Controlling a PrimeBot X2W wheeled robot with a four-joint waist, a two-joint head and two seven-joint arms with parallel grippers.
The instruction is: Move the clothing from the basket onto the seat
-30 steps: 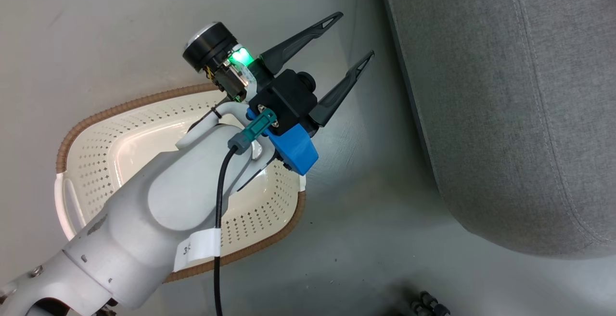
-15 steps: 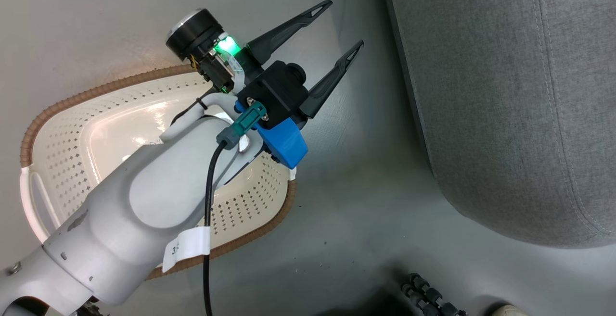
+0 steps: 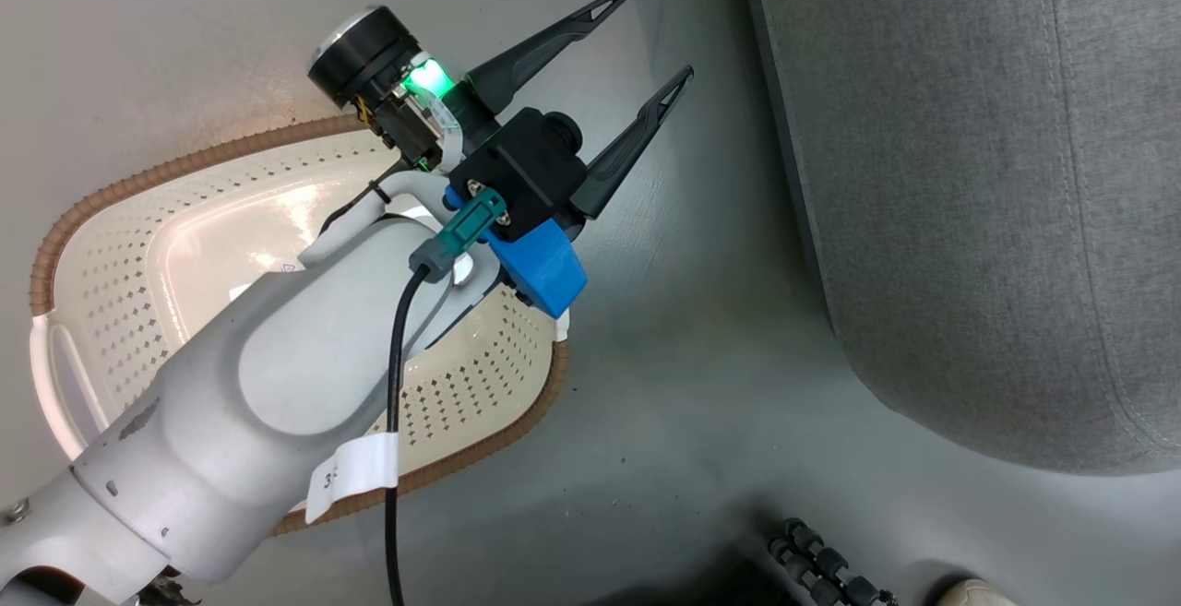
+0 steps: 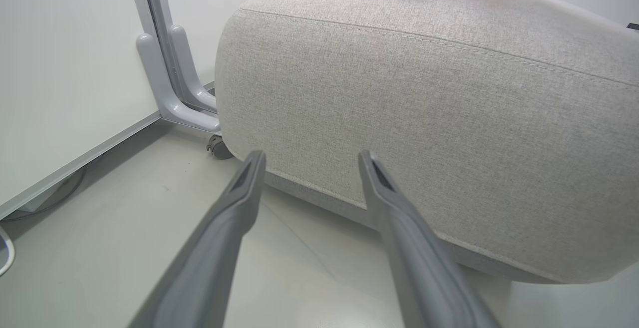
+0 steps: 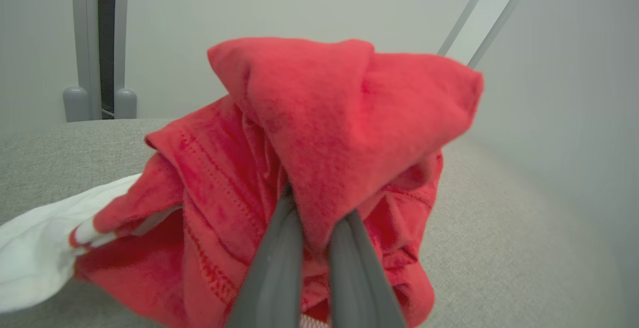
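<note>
Gripping red garment [image 5: 344, 118]: right jaws clamped on fold, fabric bunched over tips, lying on grey seat [image 5: 489, 228], likely awaiting release. Left jaws apart, empty, facing seat side; basket [image 3: 111, 265] behind, apparently emptied.

1 basket [image 3: 111, 209], 1 grey seat [image 3: 969, 200], 1 red clothing heap [image 5: 324, 108], 1 left gripper [image 3: 650, 34], 1 right gripper [image 5: 319, 218]
</note>
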